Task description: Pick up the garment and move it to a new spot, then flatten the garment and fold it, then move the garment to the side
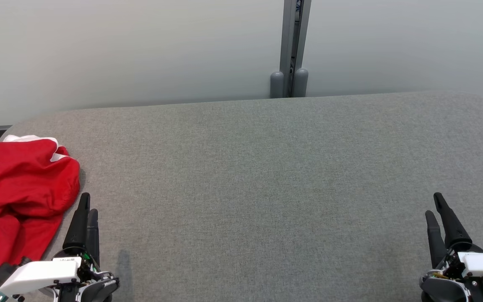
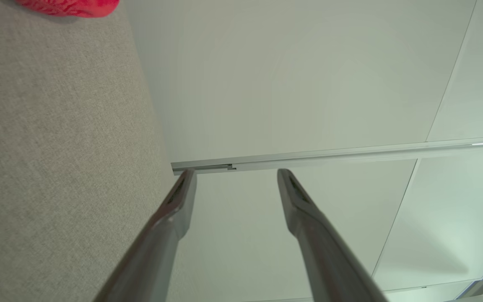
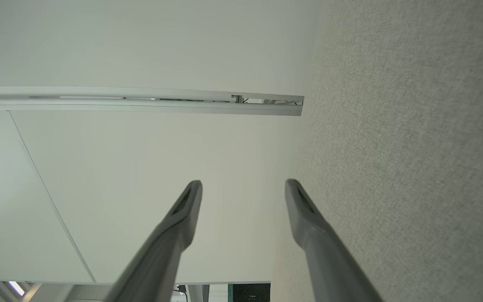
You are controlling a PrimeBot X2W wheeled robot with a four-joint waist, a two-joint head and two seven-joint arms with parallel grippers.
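The garment (image 1: 17, 193) is a crumpled red cloth with white trim, heaped at the left edge of the grey table (image 1: 266, 176). A corner of the garment (image 2: 71, 6) shows at the top of the left wrist view. My left gripper (image 1: 88, 203) hovers at the lower left, just right of the heap, open and empty, fingers pointing away from me. In its own view the left gripper (image 2: 235, 174) has a wide gap between its fingers. My right gripper (image 1: 434, 205) stands at the lower right, far from the cloth, also open; its fingers (image 3: 191, 201) hold nothing.
A pale wall runs behind the table, with a grey upright post (image 1: 294, 46) at its middle. The table's fabric top spreads wide between the two grippers.
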